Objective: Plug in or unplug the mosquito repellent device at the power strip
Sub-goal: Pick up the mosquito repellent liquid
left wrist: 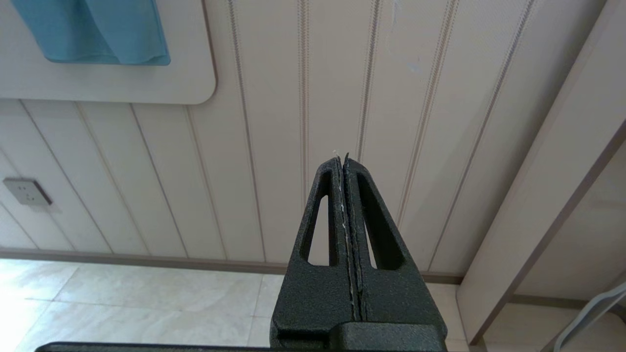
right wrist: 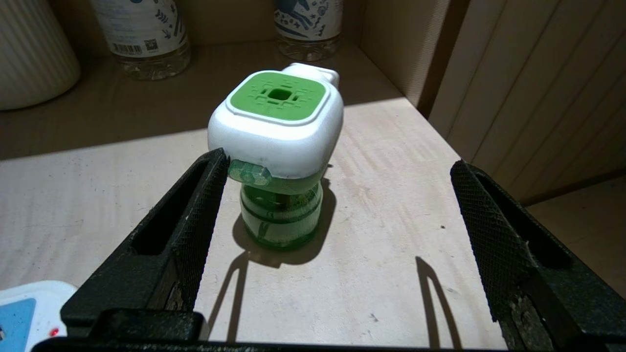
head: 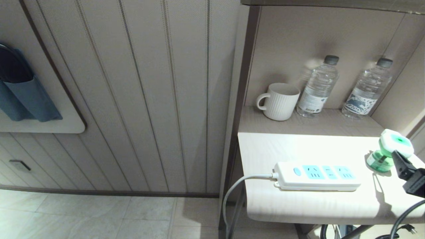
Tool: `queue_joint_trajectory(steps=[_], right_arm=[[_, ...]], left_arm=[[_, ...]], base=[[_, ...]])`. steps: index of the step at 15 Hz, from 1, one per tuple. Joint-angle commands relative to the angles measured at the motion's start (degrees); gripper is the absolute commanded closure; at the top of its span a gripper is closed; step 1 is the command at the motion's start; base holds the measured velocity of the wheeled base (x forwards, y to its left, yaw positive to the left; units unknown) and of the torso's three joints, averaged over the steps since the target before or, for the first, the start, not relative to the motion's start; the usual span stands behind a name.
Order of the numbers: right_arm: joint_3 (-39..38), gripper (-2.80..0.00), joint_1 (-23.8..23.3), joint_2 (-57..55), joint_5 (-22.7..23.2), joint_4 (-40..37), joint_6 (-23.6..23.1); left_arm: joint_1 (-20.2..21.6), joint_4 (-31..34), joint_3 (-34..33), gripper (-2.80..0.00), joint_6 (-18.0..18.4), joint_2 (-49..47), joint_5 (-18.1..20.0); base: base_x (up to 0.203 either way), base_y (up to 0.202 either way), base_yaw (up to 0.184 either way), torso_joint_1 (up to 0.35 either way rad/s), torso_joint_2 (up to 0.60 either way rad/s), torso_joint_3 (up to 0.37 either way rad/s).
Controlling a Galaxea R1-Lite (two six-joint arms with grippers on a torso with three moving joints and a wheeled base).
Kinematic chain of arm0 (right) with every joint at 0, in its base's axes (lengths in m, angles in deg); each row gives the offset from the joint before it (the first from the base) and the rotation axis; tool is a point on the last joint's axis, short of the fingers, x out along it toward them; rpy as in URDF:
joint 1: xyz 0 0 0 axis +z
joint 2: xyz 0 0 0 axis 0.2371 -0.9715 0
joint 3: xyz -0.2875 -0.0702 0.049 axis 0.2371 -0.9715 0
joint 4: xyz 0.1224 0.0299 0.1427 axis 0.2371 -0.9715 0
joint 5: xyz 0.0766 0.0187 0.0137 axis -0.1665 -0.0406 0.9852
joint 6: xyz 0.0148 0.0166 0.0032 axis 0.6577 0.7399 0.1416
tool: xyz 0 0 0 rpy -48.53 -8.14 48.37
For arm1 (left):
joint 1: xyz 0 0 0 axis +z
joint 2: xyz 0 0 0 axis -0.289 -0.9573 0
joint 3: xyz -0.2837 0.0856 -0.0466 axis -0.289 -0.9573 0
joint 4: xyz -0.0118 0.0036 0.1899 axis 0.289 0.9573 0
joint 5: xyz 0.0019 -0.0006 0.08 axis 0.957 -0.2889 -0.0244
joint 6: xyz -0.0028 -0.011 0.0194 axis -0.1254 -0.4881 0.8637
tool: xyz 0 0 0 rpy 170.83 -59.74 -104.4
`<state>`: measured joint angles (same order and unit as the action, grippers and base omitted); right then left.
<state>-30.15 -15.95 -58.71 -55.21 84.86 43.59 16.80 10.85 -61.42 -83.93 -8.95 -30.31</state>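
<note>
While the mosquito repellent device [right wrist: 276, 146] stands upright on the counter [right wrist: 391, 220], unplugged from the power strip [head: 317, 176], the right gripper's [right wrist: 337, 195] fingers gape wide, holding nothing; left gripper [left wrist: 346, 164] fingers pressed together, empty.

- The right gripper [right wrist: 337, 181] reaches in at the right edge of the head view, low over the near right of the tabletop, its jaws spread wide with nothing held between them.
- One of its fingers [right wrist: 195, 205] sits just beside the mosquito repellent device [right wrist: 279, 142]; the other stands well apart.
- The left gripper [left wrist: 345, 161] is off to the left, level, its fingers pressed together and empty.
</note>
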Motion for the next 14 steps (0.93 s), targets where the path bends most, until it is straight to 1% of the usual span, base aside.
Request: queue_joint_trajectory(steps=[1, 9, 11, 14], right_arm=[[0.8, -2.8, -0.1, -5.9, 0.8, 2.2, 1.1], [0.7, -2.8, 0.1, -5.4, 1.0, 2.9, 1.2], [0.3, -2.8, 0.4, -2.9, 1.0, 2.5, 1.1], [0.3, -2.8, 0.4, -2.6, 1.1, 2.4, 1.2]], left_arm=[[0.0, -0.1, 0.0, 0.0, 0.0, 0.0, 0.0], [0.0, -0.1, 0.0, 0.0, -0.1, 0.0, 0.0], [0.0, -0.1, 0.0, 0.0, 0.0, 0.0, 0.0], [0.0, -0.1, 0.0, 0.0, 0.0, 0.0, 0.0]], base=[[0.0, 0.0, 0.0, 0.0, 0.0, 0.0], [0.0, 0.0, 0.0, 0.0, 0.0, 0.0], [0.0, 0.0, 0.0, 0.0, 0.0, 0.0], [0.0, 0.0, 0.0, 0.0, 0.0, 0.0]])
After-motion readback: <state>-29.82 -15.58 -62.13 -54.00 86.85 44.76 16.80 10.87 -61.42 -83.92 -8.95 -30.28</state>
